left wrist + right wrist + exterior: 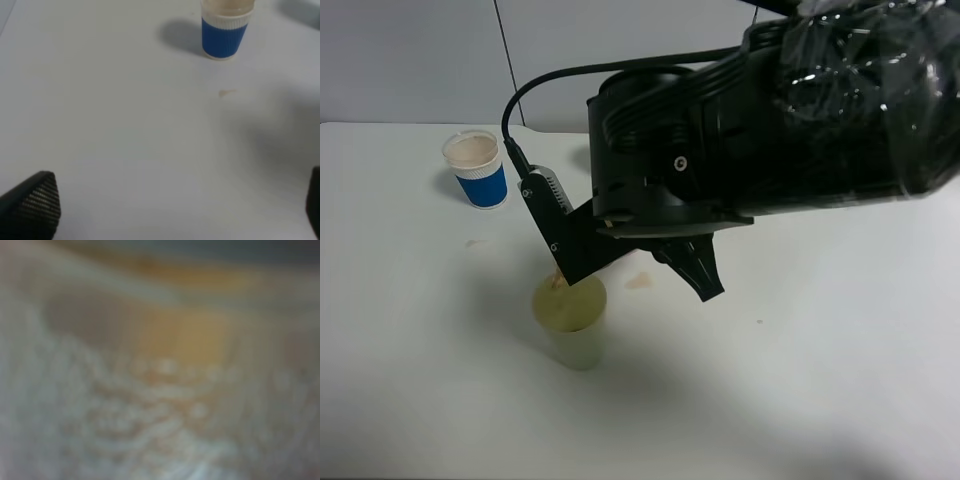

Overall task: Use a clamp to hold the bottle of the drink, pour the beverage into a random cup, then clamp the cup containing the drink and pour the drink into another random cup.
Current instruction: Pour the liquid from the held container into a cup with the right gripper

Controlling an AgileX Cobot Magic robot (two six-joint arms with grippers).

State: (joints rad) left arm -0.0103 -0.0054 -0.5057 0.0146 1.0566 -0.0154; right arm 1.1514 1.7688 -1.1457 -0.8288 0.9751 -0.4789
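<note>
My right arm fills the exterior view; its gripper [665, 255] hangs just above a translucent cup [572, 318] of yellowish drink at the table's middle. One black finger [703, 275] shows and the rest is hidden under the arm. A small orange tip [557, 281] shows at the cup's rim. The right wrist view is filled by a blurred close object with amber liquid and foam [170, 365], which I take for the held bottle. A blue-and-white paper cup [477, 168] with pale brownish drink stands at the back left and also shows in the left wrist view [225, 30]. My left gripper [172, 205] is open and empty over bare table.
A small brownish spill mark [638, 282] lies on the white table [800, 360] right of the translucent cup. Another faint stain [227, 92] lies near the blue cup. A grey wall runs behind the table.
</note>
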